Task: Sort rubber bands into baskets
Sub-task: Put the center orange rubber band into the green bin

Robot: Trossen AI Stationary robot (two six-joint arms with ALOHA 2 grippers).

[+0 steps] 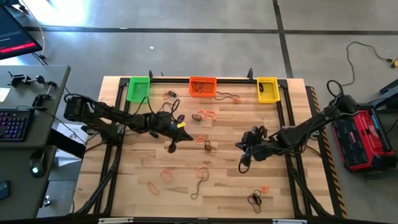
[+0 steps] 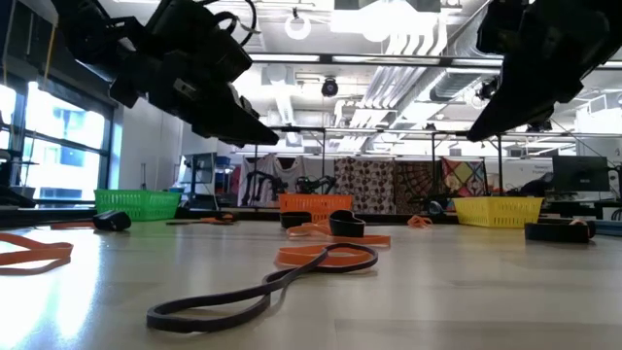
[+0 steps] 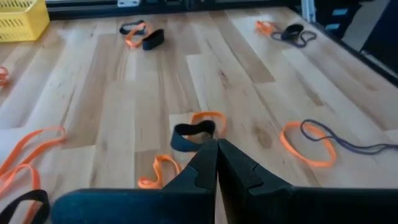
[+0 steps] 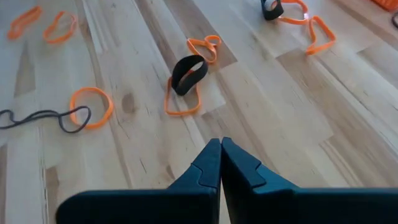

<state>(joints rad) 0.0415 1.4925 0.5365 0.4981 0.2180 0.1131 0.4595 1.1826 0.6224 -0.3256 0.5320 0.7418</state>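
Many rubber bands, orange, brown and black, lie loose on the wooden table (image 1: 143, 155). A black band (image 1: 208, 146) stands curled on an orange one near the middle. It also shows in the left wrist view (image 3: 191, 133) and the right wrist view (image 4: 188, 73). My left gripper (image 1: 172, 148) hangs shut just left of it, above the wood and holding nothing. My right gripper (image 1: 244, 165) hangs shut to its right, also holding nothing. In the low view both grippers, left (image 2: 270, 138) and right (image 2: 474, 134), are clear of the table. The green basket (image 1: 138, 89), orange basket (image 1: 203, 86) and yellow basket (image 1: 267, 89) stand along the far edge.
More bands lie nearer the front edge: an orange loop (image 1: 168, 175), a long brown one (image 1: 200, 182) and a black one (image 1: 255, 200). Others (image 1: 227, 96) lie by the baskets. A black frame (image 1: 112, 168) borders the table. A desk with a keyboard (image 1: 13, 124) stands left.
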